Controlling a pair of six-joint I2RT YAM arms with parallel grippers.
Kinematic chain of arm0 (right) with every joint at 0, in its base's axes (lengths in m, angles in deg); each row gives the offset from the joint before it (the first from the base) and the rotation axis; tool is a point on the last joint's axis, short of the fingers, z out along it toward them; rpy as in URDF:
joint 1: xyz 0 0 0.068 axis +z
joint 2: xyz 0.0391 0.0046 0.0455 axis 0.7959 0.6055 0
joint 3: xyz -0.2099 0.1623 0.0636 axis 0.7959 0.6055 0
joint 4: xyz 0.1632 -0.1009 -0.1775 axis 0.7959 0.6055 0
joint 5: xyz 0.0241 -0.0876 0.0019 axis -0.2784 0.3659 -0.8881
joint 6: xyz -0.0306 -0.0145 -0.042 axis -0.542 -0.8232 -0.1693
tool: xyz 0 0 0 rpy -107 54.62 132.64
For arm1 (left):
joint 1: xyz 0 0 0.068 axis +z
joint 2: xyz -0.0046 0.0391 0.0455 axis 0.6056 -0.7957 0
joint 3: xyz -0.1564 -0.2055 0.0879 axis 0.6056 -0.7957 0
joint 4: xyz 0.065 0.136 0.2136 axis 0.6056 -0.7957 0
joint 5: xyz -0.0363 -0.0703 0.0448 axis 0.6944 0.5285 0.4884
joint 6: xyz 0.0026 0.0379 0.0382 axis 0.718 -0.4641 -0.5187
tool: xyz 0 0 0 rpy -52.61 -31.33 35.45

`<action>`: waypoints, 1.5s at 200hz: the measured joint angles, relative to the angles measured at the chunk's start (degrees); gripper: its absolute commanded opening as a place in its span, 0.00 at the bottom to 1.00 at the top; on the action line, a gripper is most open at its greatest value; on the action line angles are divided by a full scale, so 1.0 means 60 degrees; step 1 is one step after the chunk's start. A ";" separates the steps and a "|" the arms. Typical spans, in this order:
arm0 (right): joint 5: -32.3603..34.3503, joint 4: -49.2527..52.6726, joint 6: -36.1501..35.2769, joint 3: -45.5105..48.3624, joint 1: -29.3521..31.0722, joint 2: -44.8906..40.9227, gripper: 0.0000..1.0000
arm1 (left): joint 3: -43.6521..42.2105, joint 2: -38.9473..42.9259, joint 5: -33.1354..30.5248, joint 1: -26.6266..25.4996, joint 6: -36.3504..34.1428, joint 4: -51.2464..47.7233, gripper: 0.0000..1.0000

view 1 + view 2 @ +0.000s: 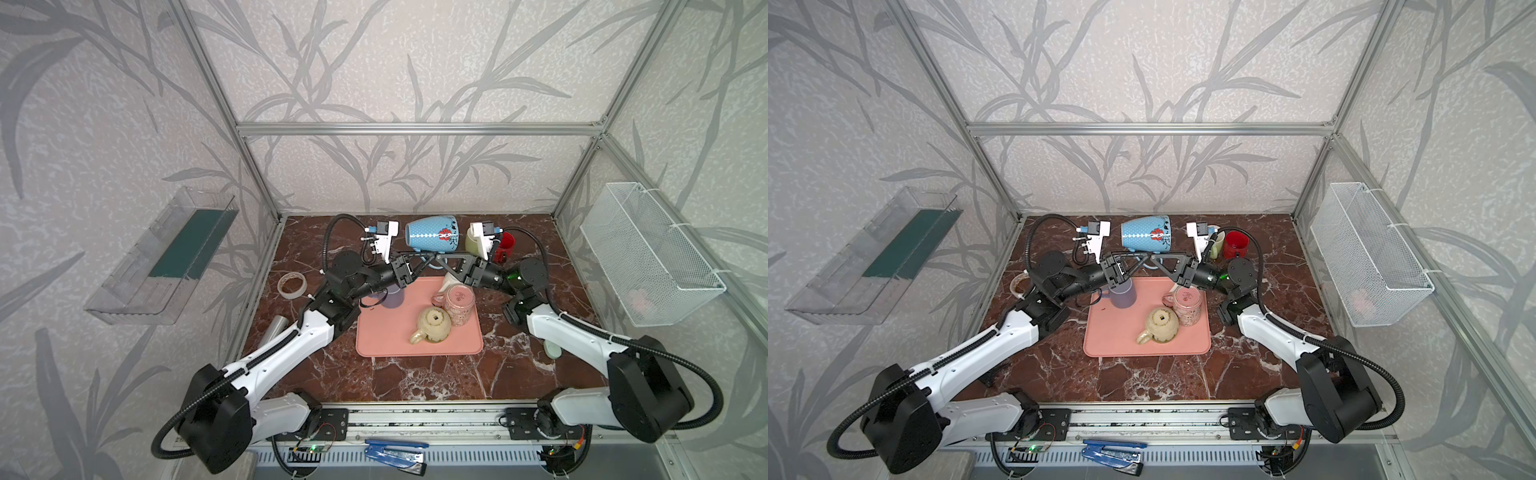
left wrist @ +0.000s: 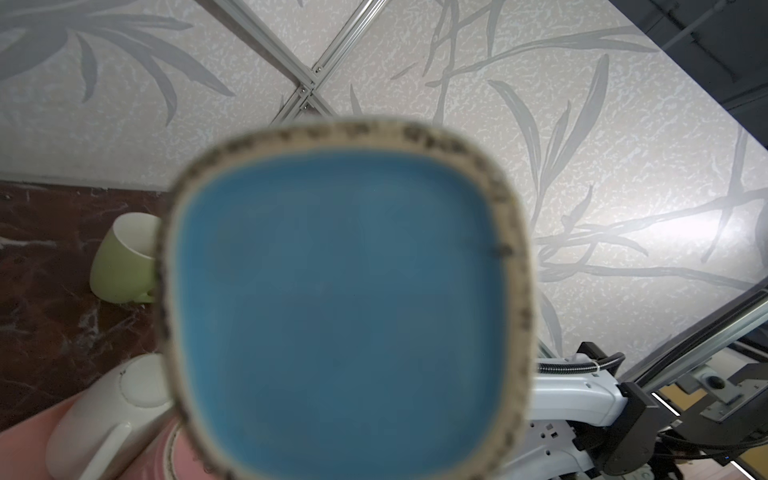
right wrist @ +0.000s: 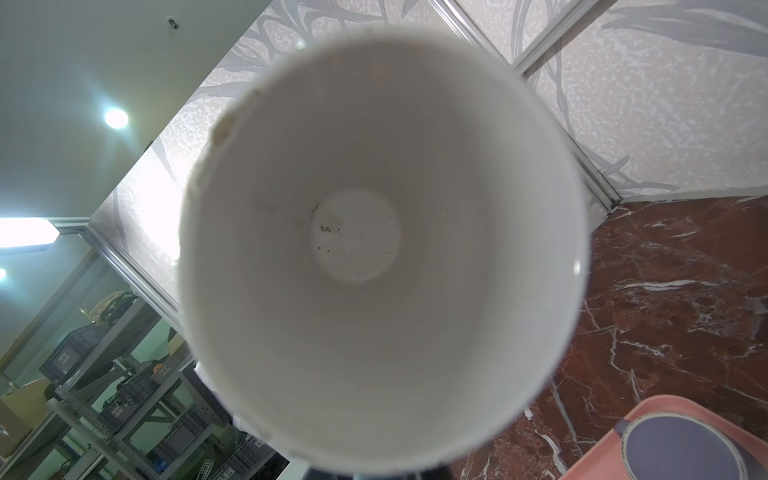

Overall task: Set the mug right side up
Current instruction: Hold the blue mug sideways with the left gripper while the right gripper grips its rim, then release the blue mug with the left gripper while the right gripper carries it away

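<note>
The mug [image 1: 432, 235] is light blue with white dots and a red flower. It hangs on its side above the back of the table in both top views [image 1: 1145, 233], its mouth toward the right. My left gripper [image 1: 429, 259] and right gripper [image 1: 441, 259] meet just under it, near its handle. The left wrist view is filled by the mug's blue base [image 2: 340, 299], which hides the left jaws. The right wrist view looks into the white inside of the mug [image 3: 374, 249], whose rim sits at my right jaws; these are shut on the mug.
A pink tray [image 1: 386, 345] holds an upturned purple mug [image 1: 392, 297], a beige mug [image 1: 432, 326] and a pink patterned mug [image 1: 459, 305]. A green mug [image 1: 471, 243] and a red mug [image 1: 505, 245] stand at the back right. A tape roll [image 1: 292, 284] lies at the left.
</note>
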 measured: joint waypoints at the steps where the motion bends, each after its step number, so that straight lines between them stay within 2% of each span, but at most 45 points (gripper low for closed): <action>1: 0.0004 0.0007 -0.0004 0.0007 0.0000 0.0000 0.00 | -0.0004 0.0004 0.0000 0.0000 -0.0011 -0.0011 0.43; 55: 0.0193 0.0222 -0.0080 0.0517 -0.0055 -0.0007 0.00 | -0.0087 0.0106 -0.0295 0.0000 -0.0484 -0.0750 0.60; 63: 0.0204 0.0233 -0.0076 0.0597 -0.0073 -0.0015 0.00 | -0.0087 0.0106 -0.0346 0.0000 -0.0532 -0.0845 0.70; 87: 0.0204 0.0266 -0.0087 0.0783 -0.0189 -0.0036 0.00 | -0.0087 0.0215 -0.0561 0.0000 -0.0798 -0.1198 0.89; 105: 0.0204 0.0284 -0.0106 0.0896 -0.0331 -0.0036 0.00 | -0.0087 0.0412 -0.0787 0.0000 -0.1020 -0.1628 0.96; 169: 0.0204 0.0273 -0.0109 0.1089 -0.0652 -0.0011 0.00 | 0.0036 0.1191 -0.1836 0.0058 -0.1832 -0.3694 1.00; 223: 0.0226 0.0801 -0.0423 0.1089 -0.0710 0.0073 0.00 | 0.0710 0.1330 -0.3464 0.0124 -0.2557 -0.6255 1.00; 250: 0.0430 0.2055 -0.1035 0.1042 -0.0710 0.0022 0.00 | 0.1249 0.1311 -0.4248 0.0175 -0.3024 -0.7872 0.99; 300: 0.1472 0.6018 -0.2754 -0.0007 -0.0718 -0.0248 0.00 | 0.2062 0.1078 -0.5089 0.0200 -0.3869 -1.0116 0.99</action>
